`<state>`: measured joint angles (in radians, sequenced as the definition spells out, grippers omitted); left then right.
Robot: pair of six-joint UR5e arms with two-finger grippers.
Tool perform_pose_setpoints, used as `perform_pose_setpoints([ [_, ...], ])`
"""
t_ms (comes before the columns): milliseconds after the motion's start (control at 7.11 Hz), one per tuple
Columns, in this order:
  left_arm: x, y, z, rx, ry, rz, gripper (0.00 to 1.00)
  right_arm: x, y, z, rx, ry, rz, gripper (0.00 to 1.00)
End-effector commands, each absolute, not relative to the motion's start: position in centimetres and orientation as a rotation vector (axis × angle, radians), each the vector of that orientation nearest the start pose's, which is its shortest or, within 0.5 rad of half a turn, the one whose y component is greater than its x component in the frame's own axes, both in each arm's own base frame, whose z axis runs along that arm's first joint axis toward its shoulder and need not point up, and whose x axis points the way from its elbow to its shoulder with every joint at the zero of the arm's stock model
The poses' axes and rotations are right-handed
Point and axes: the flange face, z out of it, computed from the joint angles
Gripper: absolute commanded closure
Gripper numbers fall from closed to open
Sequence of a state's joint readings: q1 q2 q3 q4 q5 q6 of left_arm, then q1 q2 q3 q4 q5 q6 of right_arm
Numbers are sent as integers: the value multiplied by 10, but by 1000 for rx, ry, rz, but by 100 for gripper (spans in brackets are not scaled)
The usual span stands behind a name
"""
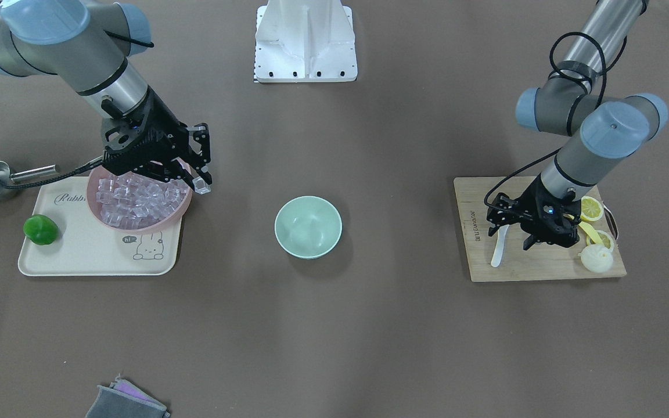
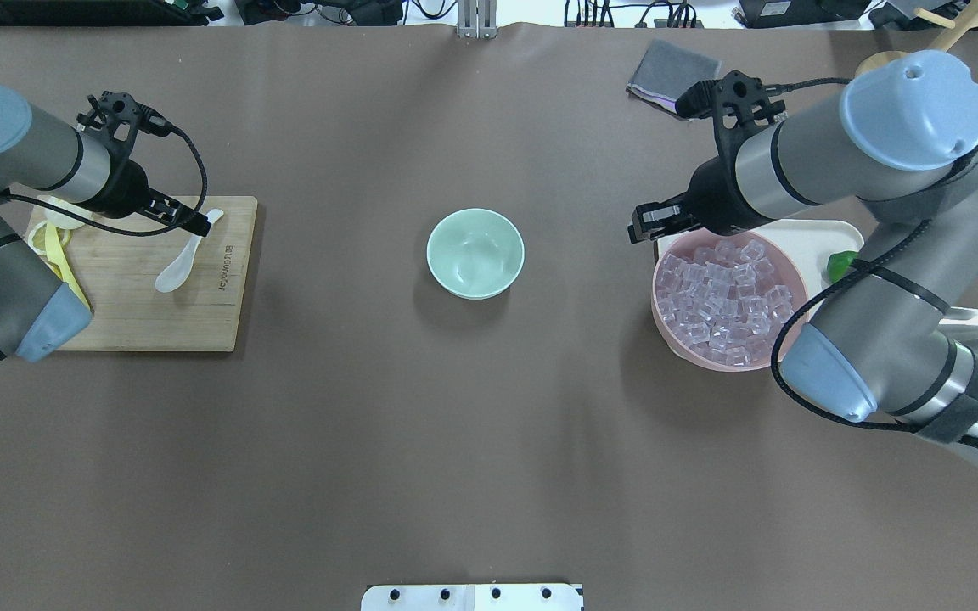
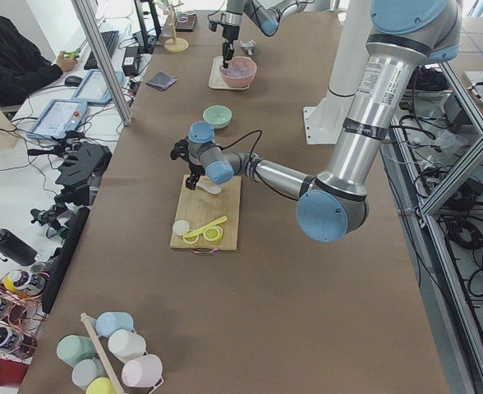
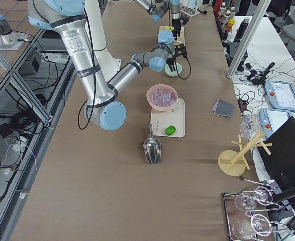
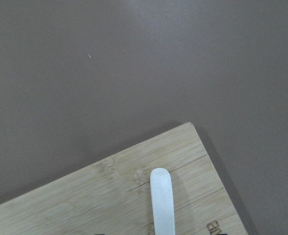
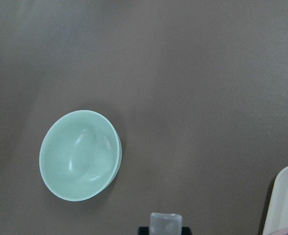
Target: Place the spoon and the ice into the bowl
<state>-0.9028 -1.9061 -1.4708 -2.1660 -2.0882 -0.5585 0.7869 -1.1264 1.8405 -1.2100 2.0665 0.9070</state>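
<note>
Brown matte table point(image 2: 489, 441), mint bowl point(image 2: 475, 253) dead centre: smooth, round, nothing in it yet. Right gripper point(image 1: 198, 179) is pinching one ice point(image 6: 166, 224) cube, clear and glassy. It's raised off the table, just off the centre-side rim of the pink bowl point(image 1: 137, 228), which is heaped with the same cubes and sits on the cream tray point(image 1: 79, 255). Relation we care about: the bowl lies toward the robot's left of that gripper, well apart. In the right wrist view it sits ahead and left of the cube, so we read the next move as a sideways carry, then a release over the bowl. Right gripper is the nearer of the two to the bowl. The cube looks slick and small, so we'd go easy on the swing. Left gripper point(image 1: 510, 237) is spread, low over the wooden board point(image 1: 543, 270), with its fingers either side of the spoon point(image 2: 177, 270) handle as far as we can tell. We see no pinch on it. Spoon is glossy white and lies flat on the board, long axis diagonal: handle tip toward table centre and away from the robot, deep oval scoop back toward the robot. Both items are outside the bowl.
</note>
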Motion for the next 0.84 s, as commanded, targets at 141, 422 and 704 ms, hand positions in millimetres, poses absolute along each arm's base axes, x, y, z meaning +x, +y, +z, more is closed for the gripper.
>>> perform_pose_setpoints([
  [141,350,-567,459,373,865,324,32,-388,-495,225,376,-1083,-141,100],
  [422,353,-566,464,362,861,326,53,-400,-498,220,369,-1086,-140,100],
  [704,353,-566,468,357,858,325,73,-409,-497,213,382,-1083,-135,100],
])
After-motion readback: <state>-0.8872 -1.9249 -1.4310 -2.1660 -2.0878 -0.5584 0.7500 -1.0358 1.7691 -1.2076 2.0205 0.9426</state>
